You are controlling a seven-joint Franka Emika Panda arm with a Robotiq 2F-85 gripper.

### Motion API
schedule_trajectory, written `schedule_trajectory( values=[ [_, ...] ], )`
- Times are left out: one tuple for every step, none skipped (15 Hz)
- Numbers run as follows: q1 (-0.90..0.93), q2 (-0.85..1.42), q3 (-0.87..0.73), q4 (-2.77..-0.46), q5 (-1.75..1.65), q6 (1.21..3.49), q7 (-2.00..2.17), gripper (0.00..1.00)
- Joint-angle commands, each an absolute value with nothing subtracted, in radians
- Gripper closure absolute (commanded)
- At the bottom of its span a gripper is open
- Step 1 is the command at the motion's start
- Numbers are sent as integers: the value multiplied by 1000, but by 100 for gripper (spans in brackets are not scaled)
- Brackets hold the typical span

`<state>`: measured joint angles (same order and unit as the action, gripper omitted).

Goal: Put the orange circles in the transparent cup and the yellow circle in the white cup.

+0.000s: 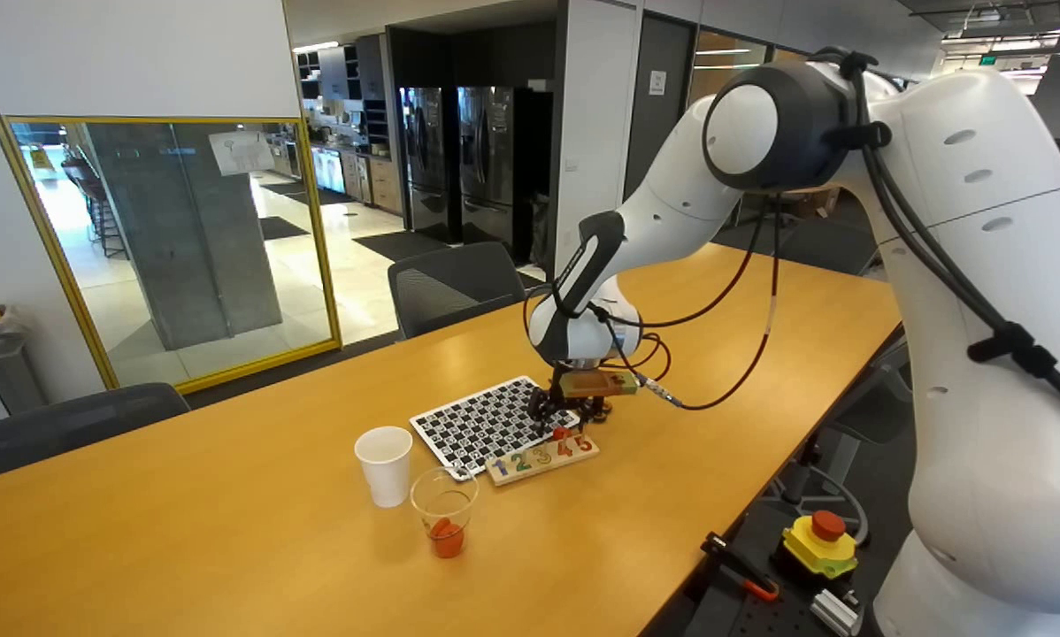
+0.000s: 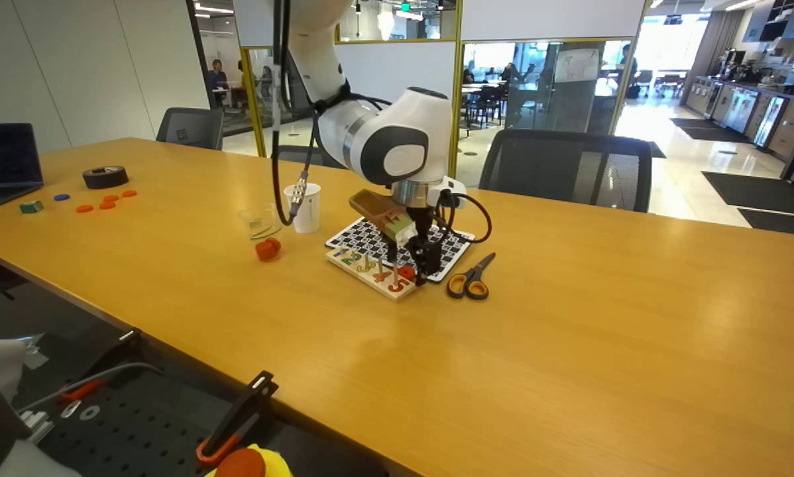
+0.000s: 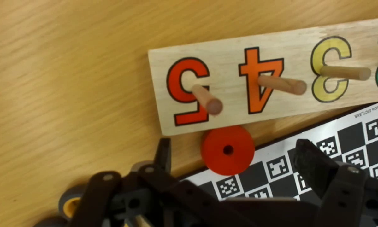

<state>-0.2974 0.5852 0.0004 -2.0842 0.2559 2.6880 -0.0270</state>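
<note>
1. Pointing downward beside the number peg board (image 3: pixel 223 63), the gripper (image 3: pixel 233 143) is held over the counter (image 1: pixel 229 531) by the Panda arm (image 1: pixel 676 203), its 2 jaws parted wide, released.
2. In the wrist view, 1 orange circle (image 3: pixel 240 154) with a central hole is framed between the jaws and is touched by neither.
3. That circle is placed at the peg board's long edge, near the printed 5; the edge of the ArUco marker board (image 1: pixel 486 425) is overlapped by it in that view.
4. More orange circles (image 1: pixel 447 538) are contained at the bottom of the transparent cup (image 1: pixel 444 500); their exact count cannot be told.
5. The white cup (image 1: pixel 386 469) is stood upright just beside the transparent cup, its inner bottom hidden from sight.
6. Numerals 1 to 5 are printed on the peg board, where upright wooden pegs (image 3: pixel 282 84) are set.
7. Orange-handled scissors (image 2: pixel 480 267) are laid on the counter next to the marker board.
</note>
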Motion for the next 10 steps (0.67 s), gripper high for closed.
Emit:
schedule_trajectory(
  values=[
    [-313,597,14,-2056,284,2665,-59,0],
    [-314,597,15,-2056,285,2665,-60,0],
    [-315,598,15,-2055,285,2664,-60,0],
    [-314,599,14,-2054,284,2662,-60,0],
    [-314,600,14,-2052,283,2660,-59,0],
    [-313,602,13,-2051,283,2658,-59,0],
    [-312,603,13,-2050,282,2658,-58,0],
    [-312,605,12,-2049,281,2656,-57,0],
    [-312,606,12,-2049,282,2656,-57,0],
    [-313,606,12,-2049,282,2655,-58,0]
  ],
)
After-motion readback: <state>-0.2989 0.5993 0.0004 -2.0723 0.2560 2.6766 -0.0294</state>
